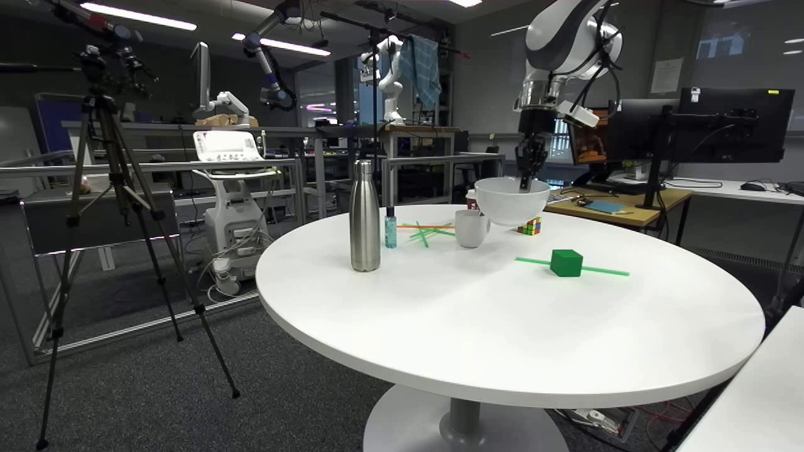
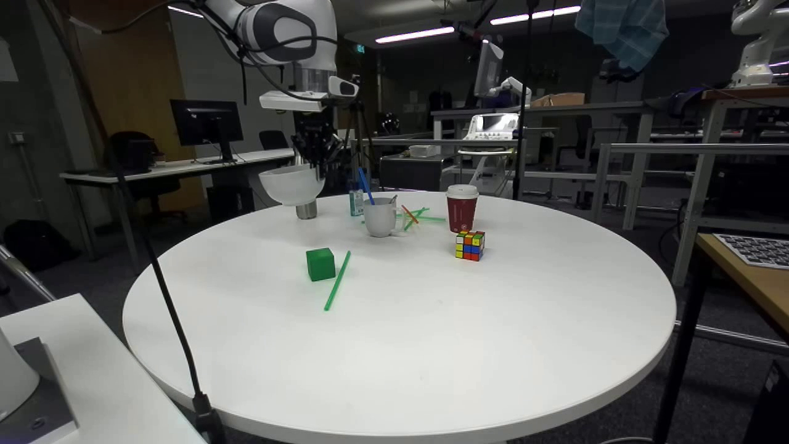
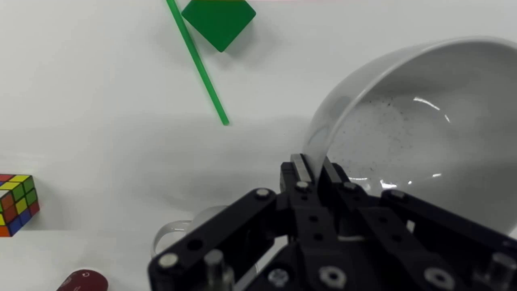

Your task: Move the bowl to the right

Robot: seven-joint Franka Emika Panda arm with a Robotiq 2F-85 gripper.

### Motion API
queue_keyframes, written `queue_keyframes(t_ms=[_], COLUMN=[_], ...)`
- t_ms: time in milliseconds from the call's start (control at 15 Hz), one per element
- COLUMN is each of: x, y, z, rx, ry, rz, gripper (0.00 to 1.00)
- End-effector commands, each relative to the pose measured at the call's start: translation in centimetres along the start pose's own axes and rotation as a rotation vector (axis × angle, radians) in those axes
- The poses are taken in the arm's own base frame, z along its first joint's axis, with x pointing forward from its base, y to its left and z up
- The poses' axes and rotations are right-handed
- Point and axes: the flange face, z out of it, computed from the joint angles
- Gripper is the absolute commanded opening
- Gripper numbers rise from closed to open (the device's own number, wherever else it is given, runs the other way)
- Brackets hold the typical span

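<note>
- As I tally the round table [image 1: 452, 351] from my station, I get one white bowl [image 1: 507, 207], one pale mug [image 1: 469, 229], one steel bottle [image 1: 364, 220] and one small teal bottle [image 1: 391, 232].
- I also count one red cup [image 2: 461, 213] with a white lid, one multicoloured cube [image 2: 470, 245], one green block [image 2: 320, 265] and one blue stick [image 2: 366, 186] leaning at the mug's mouth.
- One green straw [image 2: 337, 280] lies just beside the green block; nearer the table's far edge, in an exterior view, several loose straws [image 1: 421, 233] cross one another, one orange and the others green.
- I have the pincer [image 3: 316, 169] drawn narrow, its jaws pinching the bowl's wall at the rim: one jaw inside, the other against the outside.
- The bowl is held clear of the table, mouth upward; in both exterior views it shows at the line of the far edge.
- In an exterior view the bowl masks most of the steel bottle [image 2: 306, 211], leaving its base visible; in an exterior view the red cup [image 1: 471, 199] is mostly hidden.
- My wrist camera cuts off the bowl, green block, cube and red cup at its borders; the pincer covers most of the mug.
- I can't count the loose straws where they overlap, nor tell whether the green straw touches the block.
</note>
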Motion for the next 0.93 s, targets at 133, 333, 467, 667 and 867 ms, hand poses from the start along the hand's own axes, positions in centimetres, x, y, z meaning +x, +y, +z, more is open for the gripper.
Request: queue_keyframes(t_ms=[133, 333, 467, 667, 867], x=[-1.8, -2.3, -2.7, -3.0, -3.3], y=[2.6, 4.1, 4.9, 5.9, 7.0], z=[-1.3, -1.5, -1.6, -1.6, -1.7], rx=[-0.016, -0.020, -0.021, -0.023, -0.027], ry=[0.011, 0.019, 0.022, 0.024, 0.025], rz=[0.093, 0.136, 0.159, 0.189, 0.220], gripper=[0.02, 0.02, 0.02, 0.02, 0.02])
